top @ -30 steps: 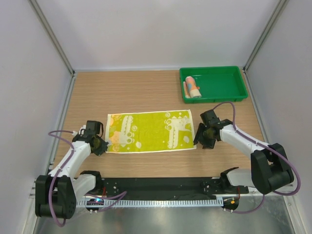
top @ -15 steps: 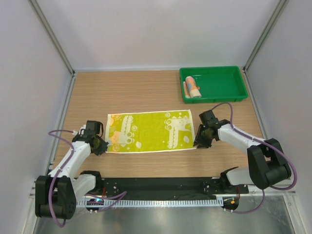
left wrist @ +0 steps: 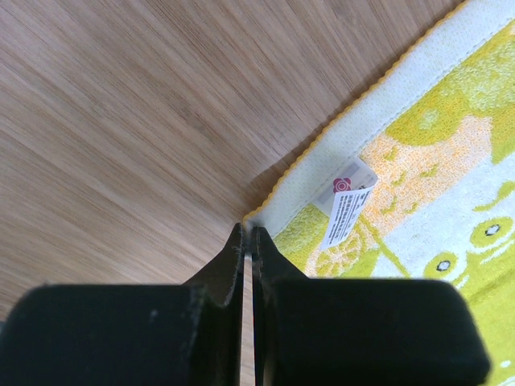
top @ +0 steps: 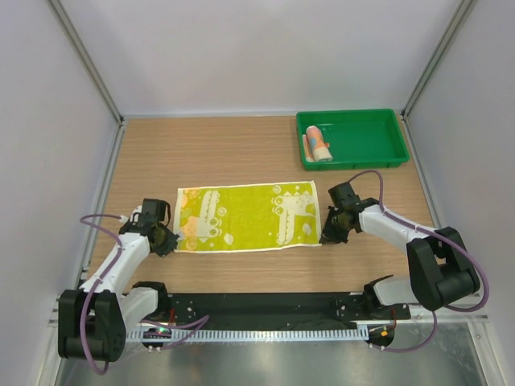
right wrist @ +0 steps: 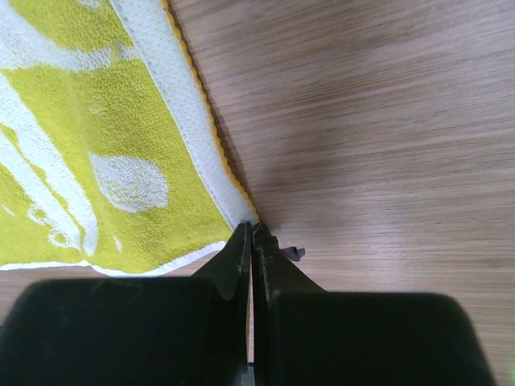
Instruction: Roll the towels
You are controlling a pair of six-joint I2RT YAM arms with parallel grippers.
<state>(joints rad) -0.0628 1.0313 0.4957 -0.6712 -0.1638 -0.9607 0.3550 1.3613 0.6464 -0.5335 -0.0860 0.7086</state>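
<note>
The yellow towel (top: 245,217) is spread out flat on the counter (top: 217,153), with its white and green picture side up. Its near left corner is pinched by the left jaws, which are pressed together on it at their very tips. A small white label (left wrist: 346,205) is seen on the towel just beside that corner. Its near right corner is pinched the same way by the right jaws, which are pressed tight with only the tip of the corner between them. The left arm (top: 129,249) is stretched out on the towel's left side and the right arm (top: 386,225) on its right side. Past the towel's far right corner, a green tray (top: 354,165) is set, and a rolled towel (top: 320,145), pink-orange and light blue, is laid in the tray end nearest the yellow towel.
</note>
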